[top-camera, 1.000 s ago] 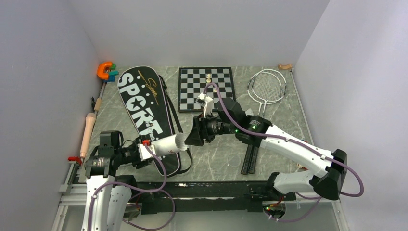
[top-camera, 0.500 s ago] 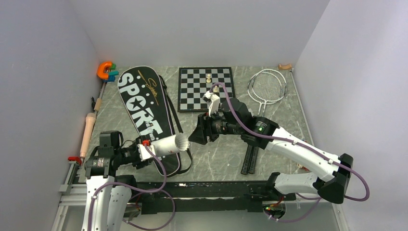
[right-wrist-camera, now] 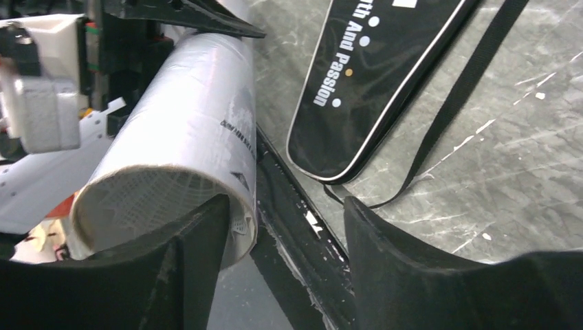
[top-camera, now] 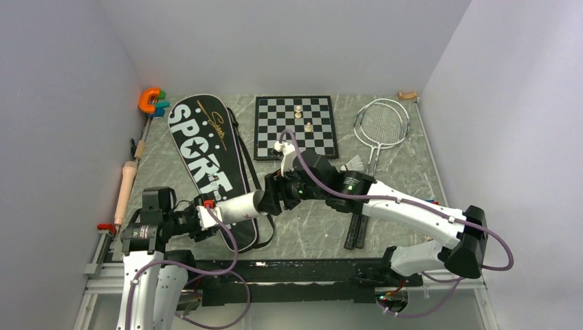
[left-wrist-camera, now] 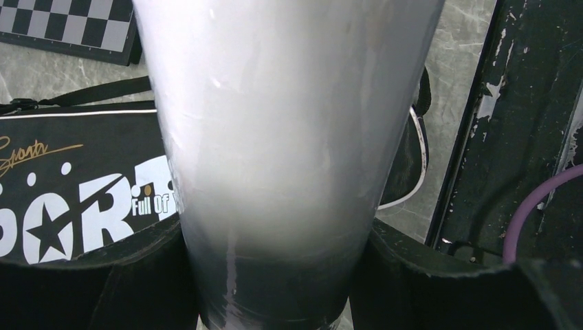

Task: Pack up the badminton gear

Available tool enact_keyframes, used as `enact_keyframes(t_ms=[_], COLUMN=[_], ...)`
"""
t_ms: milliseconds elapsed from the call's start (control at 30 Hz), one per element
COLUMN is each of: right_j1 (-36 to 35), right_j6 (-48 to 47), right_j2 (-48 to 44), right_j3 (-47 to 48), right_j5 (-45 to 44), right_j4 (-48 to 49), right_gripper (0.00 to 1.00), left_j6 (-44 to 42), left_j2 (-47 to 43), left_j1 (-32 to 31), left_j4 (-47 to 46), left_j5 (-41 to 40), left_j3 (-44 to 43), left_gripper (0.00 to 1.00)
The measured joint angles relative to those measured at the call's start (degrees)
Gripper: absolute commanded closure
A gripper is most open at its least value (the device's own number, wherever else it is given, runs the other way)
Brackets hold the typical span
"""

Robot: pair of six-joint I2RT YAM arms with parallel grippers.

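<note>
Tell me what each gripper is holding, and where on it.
The left gripper clamps the tube across its sides, near the end away from its open mouth. The right gripper is open at that mouth and holds nothing.

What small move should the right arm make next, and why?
Probably push the right fingers slightly toward the long white tube, which the left fingers clamp: the white feathered shuttlecock sits just inside its open mouth, beside one finger.
</note>
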State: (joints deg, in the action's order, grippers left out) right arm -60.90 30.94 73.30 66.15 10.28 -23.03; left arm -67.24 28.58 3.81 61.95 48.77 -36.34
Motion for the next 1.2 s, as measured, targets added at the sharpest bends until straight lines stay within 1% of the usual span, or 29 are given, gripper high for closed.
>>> enact_keyframes(t_ms=[100,400,500,600,700,767,833,933,1000,1200], right_j1=[-1.5,-2.3,-0.6,6.3,17.1,23.8,28.3,35.2,40.5,51.4], right_j6=[-0.6,-1.0,-0.8,0.0,0.8,1.0,1.0,1.0,1.0,1.0], right_j2=[1.5,2.8,1.3,-4.0,-10.8,-13.6,-14.6,-13.2,-10.4,-1.1], right_j3=[0.6,2.3,2.6,1.9,0.3,-0.3,-0.7,-2.1,-3.7,-10.6], right_j5=[-3.4,-6.9,-6.9,-4.8,-3.0,-2.0,-1.0,-1.2,-4.0,-12.6], right_j4=[-0.3,-0.6,-1.2,-1.7,-1.6,-1.3,-1.3,-1.6,-2.4,-2.4], right_gripper=[0.24,0.23,0.18,0.14,0.09,0.08,0.09,0.09,0.10,0.13], left_j6=[0.0,0.5,0.5,0.8,0.8,0.8,0.9,0.9,0.9,0.9], left_j2=[0.0,0.1,0.1,0.2,0.2,0.2,0.2,0.2,0.1,0.0], left_j1=[0.0,-0.1,-0.1,0.0,-0.1,-0.1,-0.1,-0.1,-0.1,-0.1], left_j4=[0.1,0.0,0.0,-0.4,-0.4,-0.4,-0.4,-0.4,-0.4,-0.3], left_j5=[0.0,0.5,0.7,0.8,1.0,1.0,1.0,0.9,0.9,0.9], left_j3=[0.0,-0.1,-0.3,-0.3,-0.3,-0.3,-0.3,-0.3,-0.3,-0.3], left_gripper=[0.37,0.37,0.37,0.37,0.37,0.37,0.37,0.37,0.37,0.37])
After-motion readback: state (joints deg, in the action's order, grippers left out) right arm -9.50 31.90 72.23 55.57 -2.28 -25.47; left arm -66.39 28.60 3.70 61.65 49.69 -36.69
